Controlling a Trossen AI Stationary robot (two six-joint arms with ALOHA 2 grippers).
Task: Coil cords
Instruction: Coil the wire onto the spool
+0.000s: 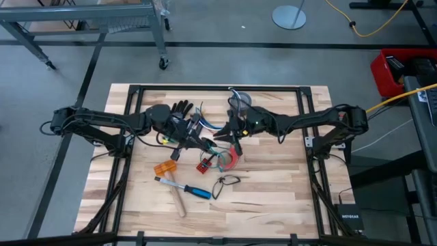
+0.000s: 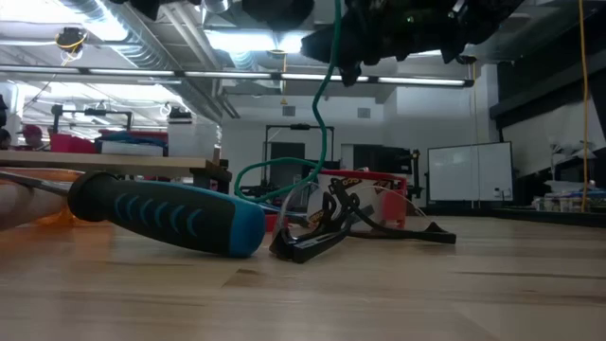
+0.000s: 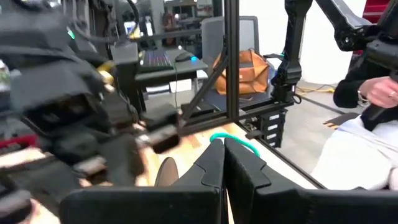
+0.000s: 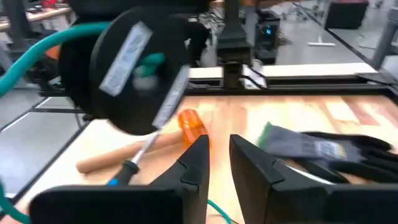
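A teal cord (image 2: 320, 114) hangs from above the middle of the table down to a slack loop (image 2: 275, 172) beside a red roll (image 1: 232, 158). My left gripper (image 3: 224, 142) points level toward the table's right and is shut on this cord. My right gripper (image 4: 219, 140) faces it closely from the right, its fingers a narrow gap apart with nothing seen between the tips. Just in front of it hangs a blurred black round disc (image 4: 130, 68). Thin coloured wires (image 1: 196, 117) lie by a black glove (image 1: 174, 113), partly under my left arm. My left gripper pinches the teal cord (image 3: 235, 140) between its two shut fingers, at their free ends. The fingers lie level, coming from the table's left. The cord hangs slack below them, and its lower loop (image 1: 227, 161) rests on the table.
On the near half lie an orange piece (image 1: 164, 168), a blue-handled screwdriver (image 1: 196, 192), a wooden handle (image 1: 179, 203), a small black cord loop (image 1: 229, 181) and a red part (image 1: 203, 165). A person sits beyond the table's right side (image 3: 367, 143).
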